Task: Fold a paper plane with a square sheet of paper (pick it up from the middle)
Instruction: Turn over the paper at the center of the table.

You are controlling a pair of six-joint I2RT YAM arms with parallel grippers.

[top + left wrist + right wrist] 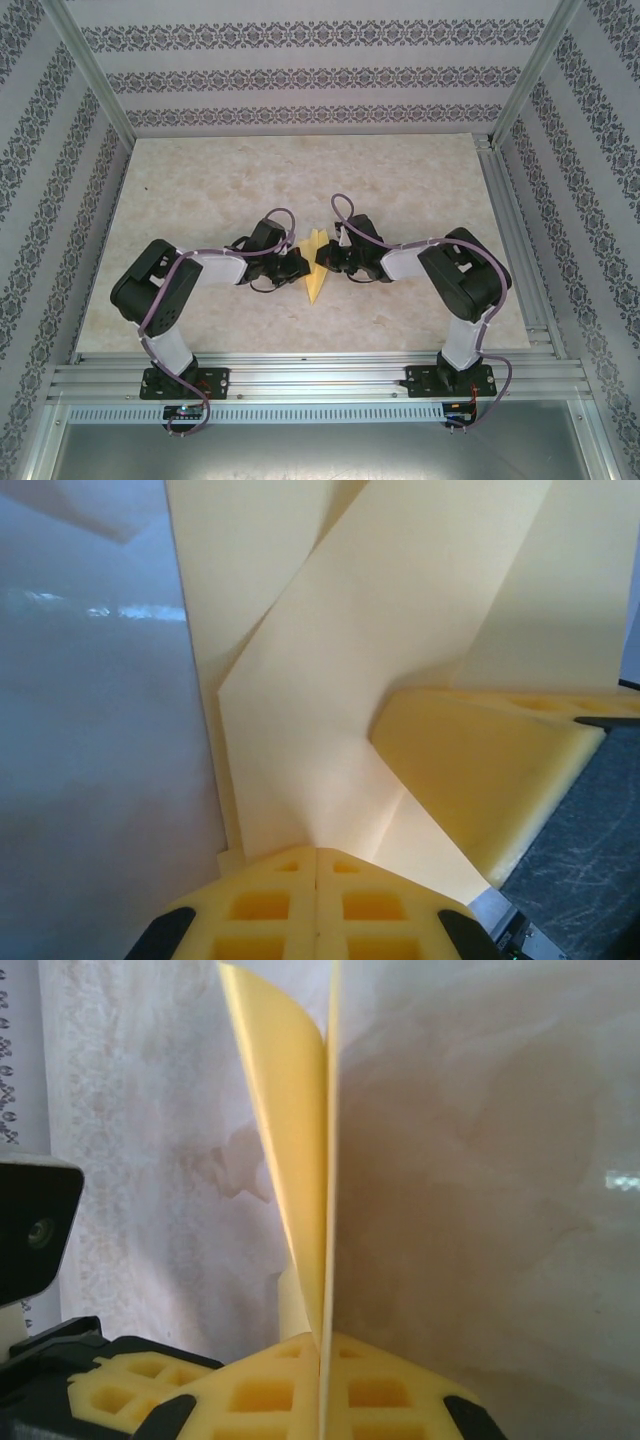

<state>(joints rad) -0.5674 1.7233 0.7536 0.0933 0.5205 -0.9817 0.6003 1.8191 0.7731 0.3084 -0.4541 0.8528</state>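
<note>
The paper plane (316, 283) is lying near the middle of the table (200, 200), roughly midway between its left and right edges, with its sharp tip pointing toward the near edge where the arm bases are bolted. From above it is showing as a slim yellow sliver squeezed between the two grippers, which are meeting over it from opposite sides.

The right gripper (322, 258) is reaching in from the right side of the table. In its wrist view the right gripper (322, 1355) is pinching the paper plane (295, 1160). Its fingers are pressed together on a thin yellow edge that is running straight into the seam between them, and a raised flap is curling away to the left of that edge.

The left gripper (303, 270) is coming in from the left, its jaws almost closed. In its wrist view the left gripper (317, 865) is sitting with its tips right at the folded layers of the paper plane (330, 680), which are fanning out ahead of it. Whether any paper is caught between those tips I cannot tell. One of the right gripper's yellow fingers (470, 780) is resting against the paper just beside the left gripper's tips.
</note>
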